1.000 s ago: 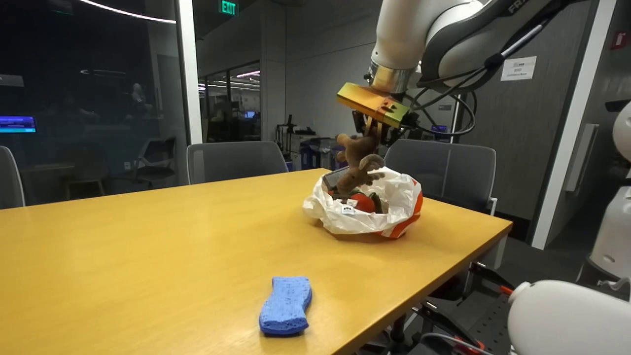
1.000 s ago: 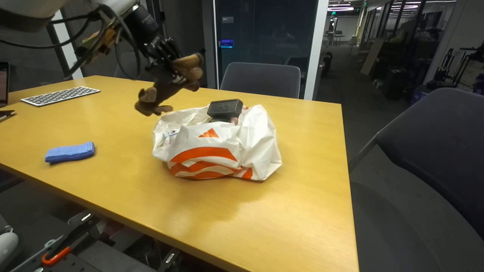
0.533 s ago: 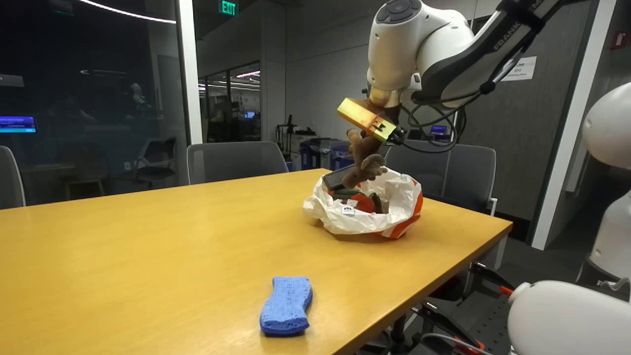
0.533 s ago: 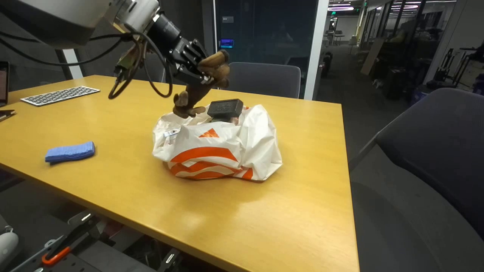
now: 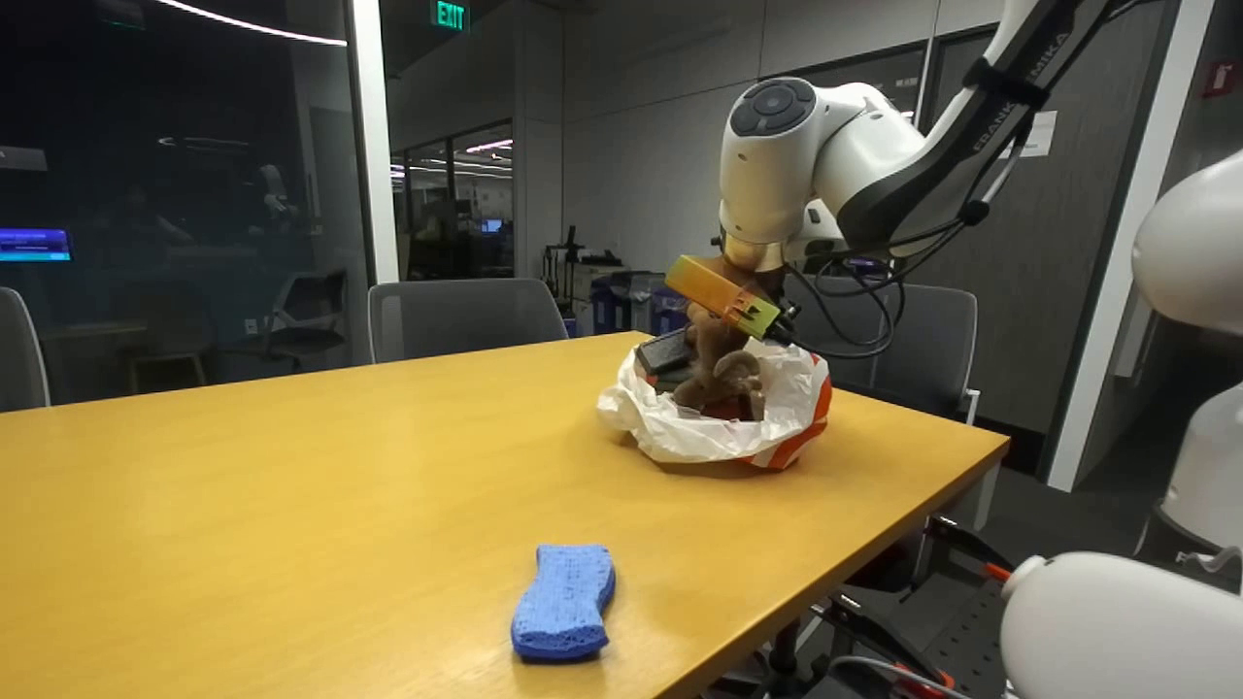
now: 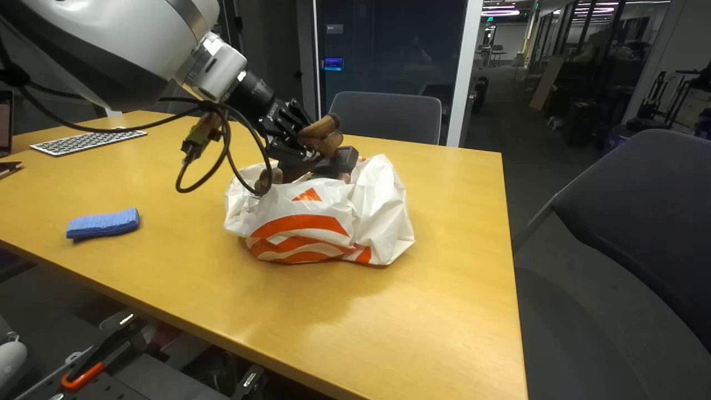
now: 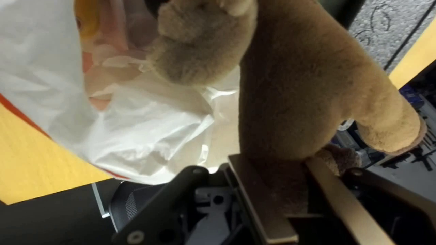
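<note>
My gripper [image 7: 272, 161] is shut on a brown plush toy [image 7: 289, 85], with one finger on each side of its body. In an exterior view the gripper [image 6: 300, 149] comes down at a slant, and the plush toy [image 6: 319, 139] sticks out past the fingers. In an exterior view the plush toy [image 5: 712, 345] hangs head-down with its antlered end inside the mouth of a white and orange plastic bag [image 5: 670, 437]. The bag [image 6: 377, 216] stands open on the table. A dark block [image 5: 666, 353] leans at the bag's opening, right beside the toy; it also shows in an exterior view [image 6: 341, 161].
A blue sponge [image 5: 563, 602] lies on the yellow table [image 5: 340, 505], apart from the bag. A keyboard [image 6: 89, 141] and a laptop edge [image 6: 5, 122] are at the table's far side. A yellow item [image 7: 87, 18] lies inside the bag. Chairs [image 6: 383, 116] stand around the table.
My gripper has moved over the bag and down with the plush toy. The toy's antlered end has gone from above the bag into its opening, covering the red item inside. Bag and sponge stay put.
</note>
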